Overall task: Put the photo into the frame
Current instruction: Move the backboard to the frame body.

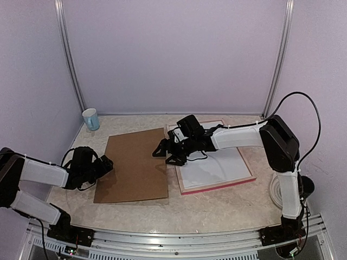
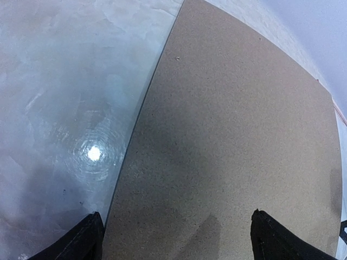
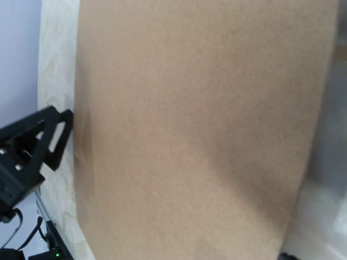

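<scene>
While the left hand [image 1: 105, 164] and right hand [image 1: 165, 153] gape empty, the photo [image 1: 217, 168] seems inside the frame [image 1: 217, 187]; the backing board [image 1: 135, 162] needs lifting next.

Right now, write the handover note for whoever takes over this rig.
Left pincer: open, empty, fingertips either side of the left edge of the brown backing board.
Right pincer: open, empty, at the board's right edge, beside the frame.
Frame: lies flat, right of the board, with a white sheet inside it. Whether that sheet is the photo face down cannot be told; no printed side shows.
Done: at most the sheet laid in.
Left: check the photo is in, then probably set the board on top.
</scene>
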`<state>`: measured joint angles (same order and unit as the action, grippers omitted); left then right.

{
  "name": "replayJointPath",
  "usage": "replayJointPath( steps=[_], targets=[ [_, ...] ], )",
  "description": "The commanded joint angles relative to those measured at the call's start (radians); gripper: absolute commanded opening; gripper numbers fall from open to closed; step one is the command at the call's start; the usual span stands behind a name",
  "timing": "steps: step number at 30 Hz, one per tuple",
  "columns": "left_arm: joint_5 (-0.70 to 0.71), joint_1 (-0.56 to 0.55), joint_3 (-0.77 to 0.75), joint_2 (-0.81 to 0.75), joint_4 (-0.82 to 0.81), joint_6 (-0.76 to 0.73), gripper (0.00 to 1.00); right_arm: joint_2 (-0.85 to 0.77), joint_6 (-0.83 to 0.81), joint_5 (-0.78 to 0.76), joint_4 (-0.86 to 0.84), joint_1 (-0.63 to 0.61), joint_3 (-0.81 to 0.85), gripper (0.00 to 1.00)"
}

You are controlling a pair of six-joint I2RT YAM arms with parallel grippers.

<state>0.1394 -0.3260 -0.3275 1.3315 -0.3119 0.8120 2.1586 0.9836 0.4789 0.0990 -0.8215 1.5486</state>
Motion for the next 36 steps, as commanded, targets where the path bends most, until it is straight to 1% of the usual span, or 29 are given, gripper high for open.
replayJointPath(
  steps=[1, 6, 10, 18, 26, 36],
  targets=[
    [-0.038, -0.064, -0.003, -0.009, -0.042, 0.043, 0.92, -0.079, -0.014, 0.043, -0.081, 0.010, -0.048, 0.81],
    [-0.016, -0.134, -0.026, 0.037, -0.069, 0.066, 0.92, -0.135, -0.015, 0.041, -0.097, 0.048, -0.133, 0.81],
    [-0.003, -0.189, -0.061, 0.104, -0.085, 0.082, 0.92, -0.174, -0.020, 0.040, -0.122, 0.083, -0.194, 0.81],
    [0.009, -0.262, -0.121, 0.190, -0.098, 0.099, 0.92, -0.221, -0.034, 0.043, -0.129, 0.143, -0.276, 0.81],
    [0.008, -0.286, -0.128, 0.224, -0.101, 0.112, 0.93, -0.239, -0.050, 0.058, -0.118, 0.214, -0.356, 0.81],
    [0.017, -0.289, -0.116, 0.210, -0.096, 0.119, 0.93, -0.251, -0.068, 0.069, -0.116, 0.226, -0.391, 0.81]
  ],
)
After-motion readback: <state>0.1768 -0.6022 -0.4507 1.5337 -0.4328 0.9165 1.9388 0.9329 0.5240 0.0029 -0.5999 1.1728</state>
